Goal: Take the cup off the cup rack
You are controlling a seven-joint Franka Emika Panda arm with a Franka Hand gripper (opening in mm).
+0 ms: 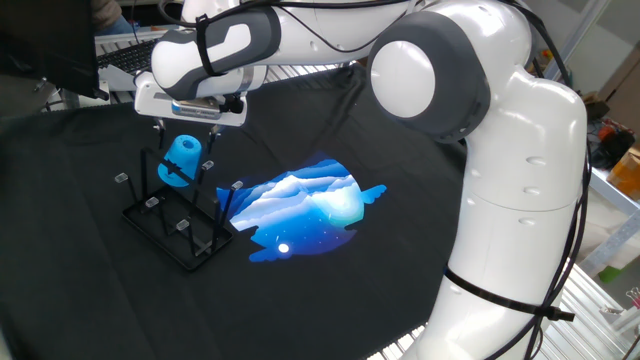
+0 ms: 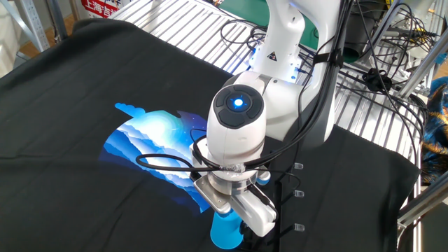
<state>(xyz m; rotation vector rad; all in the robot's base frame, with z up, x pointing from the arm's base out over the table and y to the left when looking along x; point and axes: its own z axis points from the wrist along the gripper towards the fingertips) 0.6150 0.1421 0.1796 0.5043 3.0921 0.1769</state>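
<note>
Your small sky-blue tapered plastic cup (image 1: 181, 161) sits tilted, mouth-down on a peg of the low black wire-frame cup rack (image 1: 178, 222), on the black-cloth table (image 1: 80, 290). The two-finger claw (image 1: 186, 136) hangs right above it, fingers spread either side, not pinching anything yet. In the other fixed view the wrist hides the upper part of the cup (image 2: 225, 229), so contact can't be confirmed there. Cup looks light, thin-walled, smooth, prob. slippery and a bit flexy. Take it across the side walls near mid-body w/ modest squeeze. Pull along the peg's axis, else the light rack may lift w/ it.
</note>
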